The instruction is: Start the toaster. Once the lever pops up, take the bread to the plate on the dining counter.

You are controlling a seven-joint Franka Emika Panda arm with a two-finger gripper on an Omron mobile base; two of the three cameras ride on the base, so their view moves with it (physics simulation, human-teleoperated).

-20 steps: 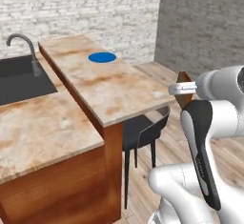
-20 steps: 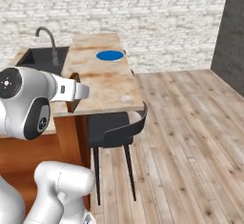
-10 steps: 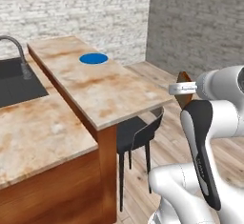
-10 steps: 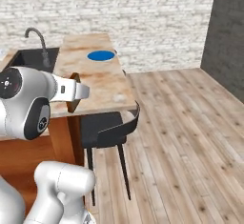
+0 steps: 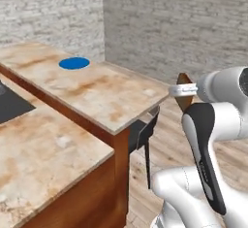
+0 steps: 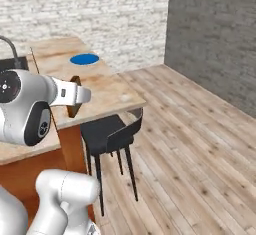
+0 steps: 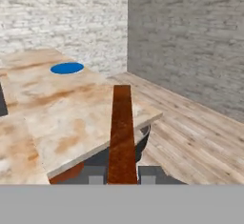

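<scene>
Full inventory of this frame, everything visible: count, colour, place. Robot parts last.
Flat round blue plate: 1, bright blue, far part of the dining counter, nothing on it.
Long beige marble-look dining counter: 1, beige with rust-brown streaks on a wooden base, ahead of the robot.
Lower marble-look counter: 1, same beige, nearer and to the left.
Dark sink: 1, dark grey, set in the lower counter, cut off at the picture edge; curved tap behind it.
Dark chair: 1, black, at the end of the dining counter.
Brown toasted bread slice: 1, held edge-on, short of the plate.
Gripper: 1, dark fingers, shut on the bread slice.
</scene>
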